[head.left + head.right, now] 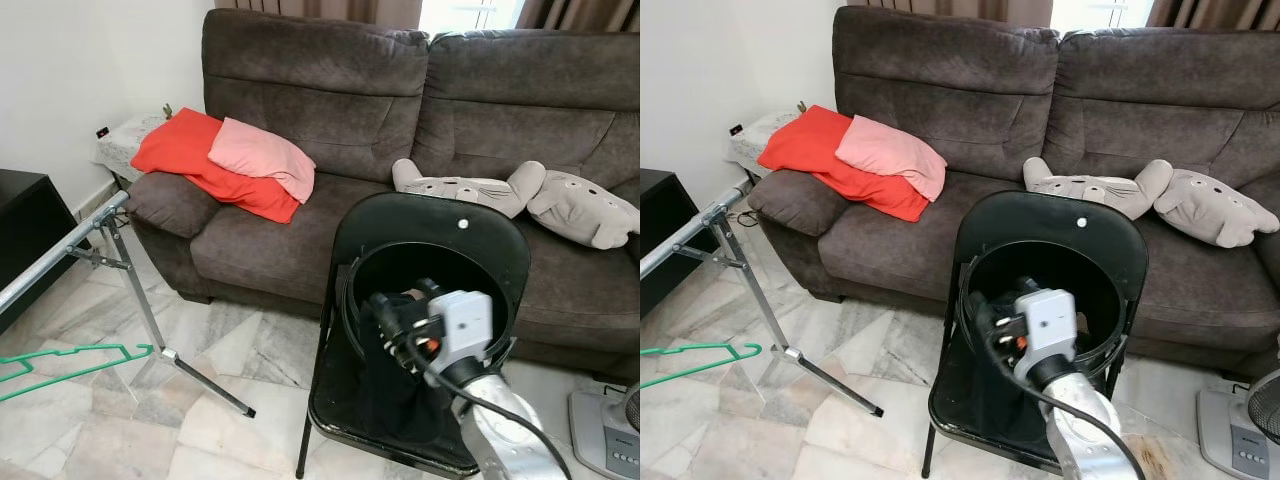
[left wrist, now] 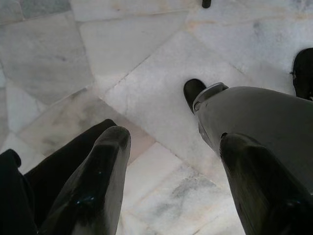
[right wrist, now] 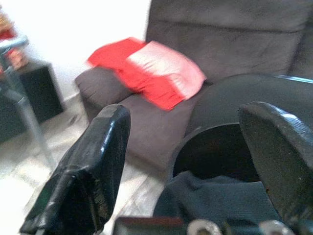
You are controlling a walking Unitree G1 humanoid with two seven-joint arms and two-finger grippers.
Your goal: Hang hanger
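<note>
Right end effector (image 1: pixel 400 325) spread, empty, over folding chair (image 1: pixel 425 240). Green hanger (image 1: pixel 70 362) hanging beside rack (image 1: pixel 120 260): light, stiff, slippery; grip at neck.

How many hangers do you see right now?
1: a green hanger hanging low at the robot's left, below the metal rack rail. Others may be hidden in the black basket on the folding chair.

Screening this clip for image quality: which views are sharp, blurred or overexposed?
Left and right eye views: sharp and evenly lit on the sofa and black chair, though the window strip above blows out. Right wrist view: motion-blurred, with the wall washed white; its end effector is open. Left wrist view: clear marble floor, with dark fingers.
</note>
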